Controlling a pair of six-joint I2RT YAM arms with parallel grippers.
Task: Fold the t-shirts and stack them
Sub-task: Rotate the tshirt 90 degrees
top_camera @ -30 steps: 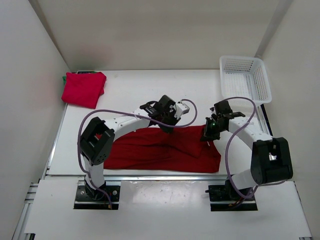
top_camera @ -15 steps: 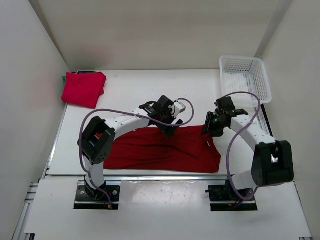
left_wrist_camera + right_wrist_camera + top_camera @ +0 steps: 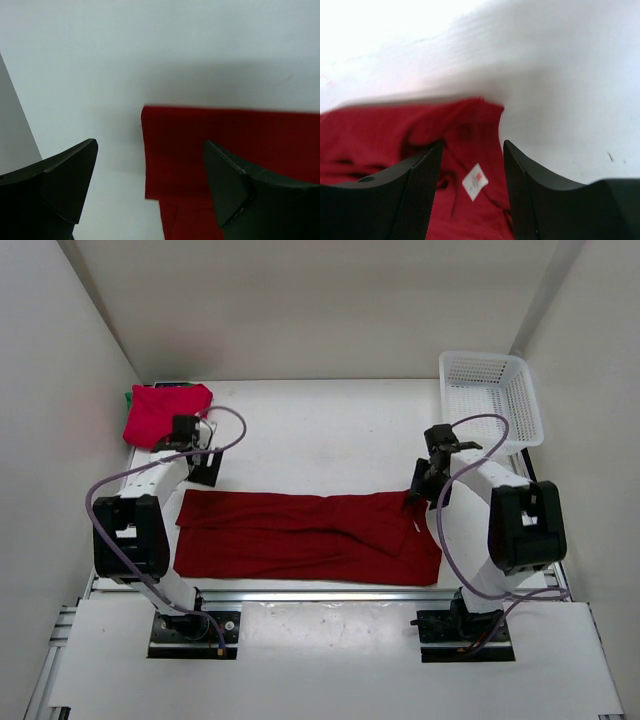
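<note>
A dark red t-shirt (image 3: 300,537) lies folded into a long band across the near part of the table. My left gripper (image 3: 204,472) hangs open just beyond the band's far left corner, and that corner (image 3: 225,145) shows between its fingers (image 3: 150,145). My right gripper (image 3: 424,487) stands open over the band's far right end, with the red cloth (image 3: 380,135) and a white neck label (image 3: 475,181) below its jaws (image 3: 472,145). At the back left a second red t-shirt (image 3: 165,415) lies folded on a green one (image 3: 130,397), of which only an edge shows.
A white mesh basket (image 3: 490,395) stands at the back right corner. White walls close in the table on three sides. A metal rail (image 3: 320,595) runs along the near edge by the arm bases.
Both grippers have opened. The left arm swung from the middle of the red shirt to its far left corner. The right gripper moved slightly back. The shirt now lies flat.
</note>
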